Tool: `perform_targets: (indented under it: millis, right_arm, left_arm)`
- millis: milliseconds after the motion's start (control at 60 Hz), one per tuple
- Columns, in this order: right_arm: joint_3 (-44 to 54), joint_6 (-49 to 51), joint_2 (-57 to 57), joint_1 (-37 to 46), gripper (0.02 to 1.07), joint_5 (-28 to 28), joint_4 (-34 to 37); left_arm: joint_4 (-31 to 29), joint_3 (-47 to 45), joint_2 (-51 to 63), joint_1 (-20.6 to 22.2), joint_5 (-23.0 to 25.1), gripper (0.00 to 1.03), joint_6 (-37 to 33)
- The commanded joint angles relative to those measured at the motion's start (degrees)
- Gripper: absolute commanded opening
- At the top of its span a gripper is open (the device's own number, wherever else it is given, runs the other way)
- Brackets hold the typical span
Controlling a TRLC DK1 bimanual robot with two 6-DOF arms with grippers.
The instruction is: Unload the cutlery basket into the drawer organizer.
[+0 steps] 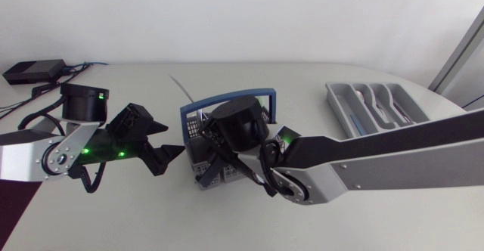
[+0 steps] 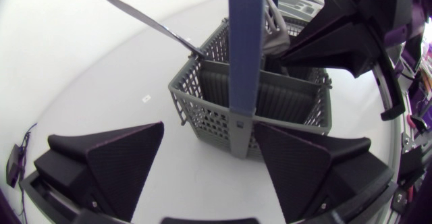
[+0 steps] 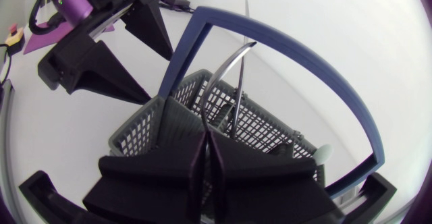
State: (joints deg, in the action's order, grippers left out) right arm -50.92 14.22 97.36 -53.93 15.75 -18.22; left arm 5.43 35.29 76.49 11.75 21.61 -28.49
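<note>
White worktop, matte and bare across most of its width, with a black box point(image 1: 33, 71) and its cables parked at the far left corner. At the middle sits the grey mesh basket point(image 2: 216, 113), its blue handle point(image 1: 227, 100) arching over it, and a knife point(image 2: 145, 20) is poking out of one corner, leaning off toward the far edge. Over by the far right corner lies the grey organizer point(image 1: 338, 102), well apart from the basket, with pale pieces in its compartments, though which is which can't be made out. Now the arms: the left gripper point(image 1: 174, 137) is low over the worktop just beside the basket, its fingers spread wide with one post of the handle just beyond their tips, gripping nothing. The right arm comes right across from its side, and the right gripper point(image 3: 206, 163) is just above the basket under the handle. Its fingers are pressed almost together, pinching a thin piece of cutlery point(image 3: 223, 79) that curves up out of them; what kind it is can't be told from here.
</note>
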Motion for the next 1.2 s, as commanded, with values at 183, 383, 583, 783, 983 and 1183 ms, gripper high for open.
perform_targets:
  millis: [183,383,583,783,983,1183]
  right_arm:
    - [3.10,4.06,-1.39,-2.58,0.08,1.74,0.90]
    - [1.61,9.25,-2.26,-3.64,0.08,3.41,0.90]
    - [2.40,13.47,-2.88,-3.64,0.08,3.41,0.82]
    - [7.23,16.19,-4.99,-3.64,0.08,3.50,-3.40]
    - [9.52,16.10,-6.75,-3.64,0.08,3.50,-4.55]
    - [10.13,16.10,-5.08,-3.55,0.08,3.76,-4.63]
  left_arm:
    - [0.37,0.40,-0.64,1.70,0.89,0.94,2.04]
    - [0.55,0.57,-0.46,2.05,0.89,0.94,2.04]
    - [0.55,0.75,-0.29,1.52,0.81,0.94,2.04]
    - [0.72,0.57,0.06,1.44,0.81,0.94,2.04]
    - [0.72,0.75,0.15,1.61,0.81,0.94,2.04]
    - [0.28,1.27,-1.08,1.96,0.81,0.94,2.91]
